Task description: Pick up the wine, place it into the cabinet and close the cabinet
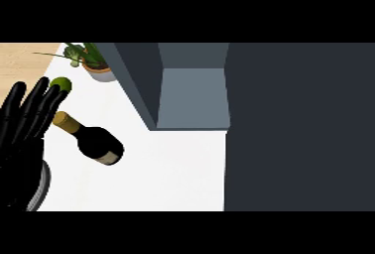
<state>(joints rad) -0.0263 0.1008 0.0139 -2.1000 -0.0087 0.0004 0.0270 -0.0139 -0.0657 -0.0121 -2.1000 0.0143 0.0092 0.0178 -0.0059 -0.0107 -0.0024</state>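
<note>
A dark wine bottle with a tan foil neck stands on the white counter, left of centre. The grey cabinet is open, showing a bare inner shelf, and its dark door swings out toward me and fills the right side of the view. My left hand rests open at the left edge, fingers up, just left of the bottle's neck and apart from it. My right hand does not show.
A green lime lies behind the left hand's fingertips. A potted plant stands at the counter's back left, beside the cabinet. A grey round rim peeks out under the left forearm.
</note>
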